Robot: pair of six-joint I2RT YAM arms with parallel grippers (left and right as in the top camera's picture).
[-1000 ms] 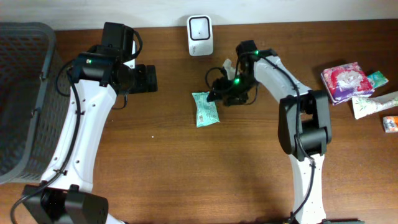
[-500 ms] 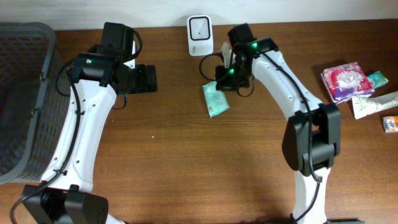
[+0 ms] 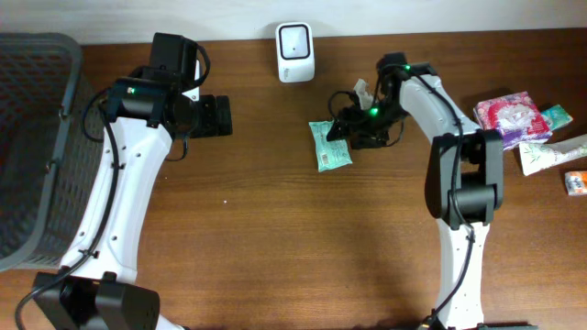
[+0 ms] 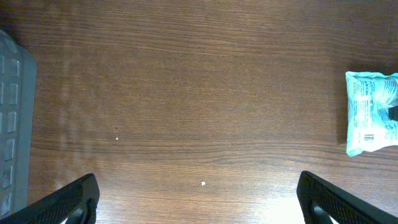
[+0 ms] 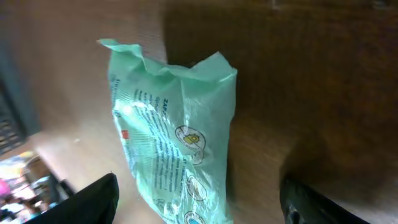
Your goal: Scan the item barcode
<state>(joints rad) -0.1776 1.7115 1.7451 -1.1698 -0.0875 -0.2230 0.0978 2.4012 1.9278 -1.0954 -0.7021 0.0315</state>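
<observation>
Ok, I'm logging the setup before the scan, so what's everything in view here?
basket: one, grey, left edge of the table
scanner: one, white, far edge, centre
packet: one, green, mid-table, below and right of the scanner
pack: one, pink patterned, right side
sachet: one, teal, right of the pack
pouch: one, white, below the sachet
box: one, orange, right edge, partly cut off
table: one, brown wood
left gripper: one, black on a white arm, open, left of the scanner
right gripper: one, black on a white arm, open, at the packet's right edge
</observation>
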